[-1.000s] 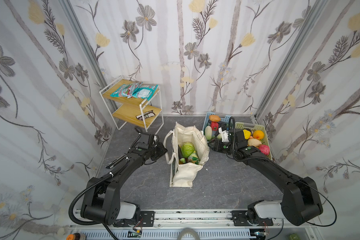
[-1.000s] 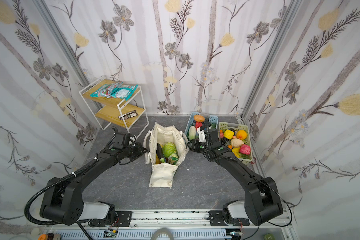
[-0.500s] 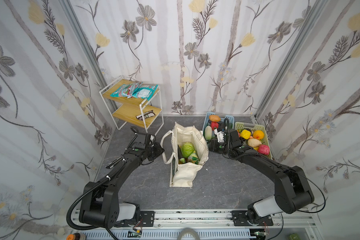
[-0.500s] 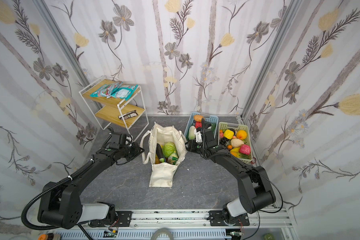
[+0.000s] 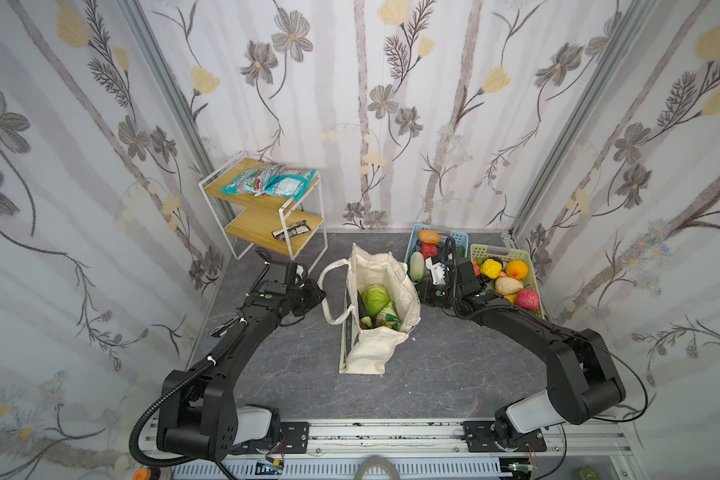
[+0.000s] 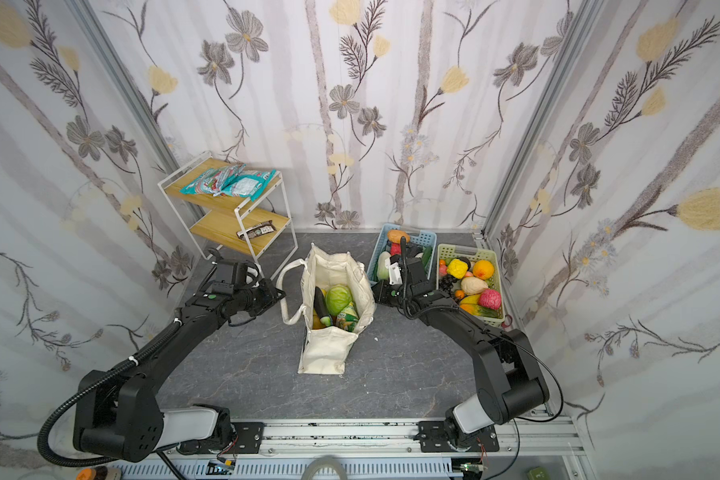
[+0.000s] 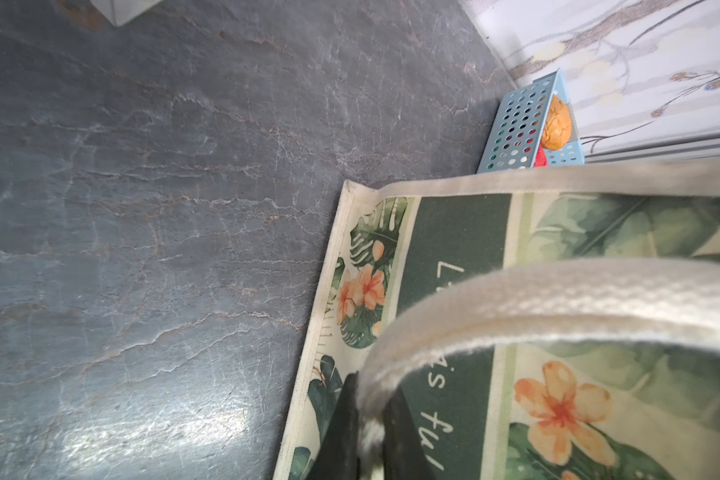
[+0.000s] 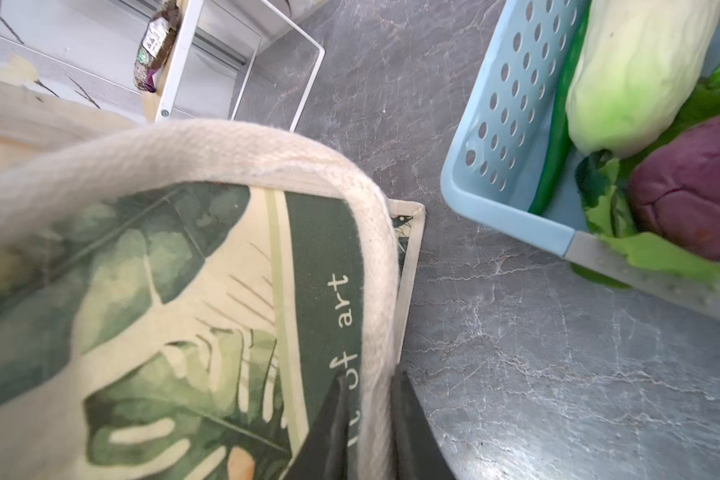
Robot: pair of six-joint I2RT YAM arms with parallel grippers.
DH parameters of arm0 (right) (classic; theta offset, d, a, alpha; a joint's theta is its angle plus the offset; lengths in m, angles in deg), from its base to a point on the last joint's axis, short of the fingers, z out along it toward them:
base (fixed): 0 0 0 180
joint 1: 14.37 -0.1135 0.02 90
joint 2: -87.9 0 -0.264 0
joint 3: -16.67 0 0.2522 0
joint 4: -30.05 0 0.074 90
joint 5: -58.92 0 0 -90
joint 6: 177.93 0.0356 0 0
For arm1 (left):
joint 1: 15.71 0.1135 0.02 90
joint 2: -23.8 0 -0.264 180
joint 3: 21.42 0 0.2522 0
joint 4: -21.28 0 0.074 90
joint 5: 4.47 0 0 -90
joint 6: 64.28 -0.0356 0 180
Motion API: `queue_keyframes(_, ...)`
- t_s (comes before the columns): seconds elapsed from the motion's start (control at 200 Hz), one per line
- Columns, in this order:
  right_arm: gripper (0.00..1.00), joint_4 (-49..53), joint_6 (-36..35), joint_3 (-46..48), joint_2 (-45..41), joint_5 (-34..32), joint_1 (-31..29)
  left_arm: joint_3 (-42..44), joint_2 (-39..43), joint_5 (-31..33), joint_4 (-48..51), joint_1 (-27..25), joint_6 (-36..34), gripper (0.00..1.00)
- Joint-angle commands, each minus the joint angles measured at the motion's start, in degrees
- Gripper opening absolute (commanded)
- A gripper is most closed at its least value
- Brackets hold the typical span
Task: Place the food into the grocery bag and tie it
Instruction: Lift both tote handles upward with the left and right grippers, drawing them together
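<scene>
Grey slab (image 5: 433, 374): grocery bag straps (image 7: 558, 299) partly cover left tool (image 7: 368, 432) and right tool (image 8: 375, 415).

The strap (image 7: 558, 299) hides part of the script (image 7: 435, 382); print on the dark wrapper (image 5: 289, 230) seems too small to read.

Grocery bag (image 8: 142, 270) — dark green band (image 8: 325, 249) reads "of art".

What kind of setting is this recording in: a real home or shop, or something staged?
Probably a staged robot test booth: floral wallpaper panels in metal framing, arms mounted on a rail, toy produce in plastic baskets beside a canvas tote.
</scene>
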Motion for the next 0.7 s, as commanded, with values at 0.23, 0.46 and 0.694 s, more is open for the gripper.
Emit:
queue_keyframes(0.23, 0.14, 1.8, -0.3, -1.4, -7.5, -2.9, 2.0, -5.6, 2.5, -1.1, 4.6, 1.6, -2.6, 0.11)
queue_keyframes(0.46, 0.13, 6.7, -2.8, -6.8, -11.6, -4.7, 2.0, -11.7, 4.8, -1.4, 8.0, 1.7, -4.0, 0.12)
queue_keyframes(0.694, 0.13, 9.0, -7.2, -13.2, -12.3, -2.8, -1.5, -17.3, 5.9, -6.1, 5.5, 1.7, -0.6, 0.13)
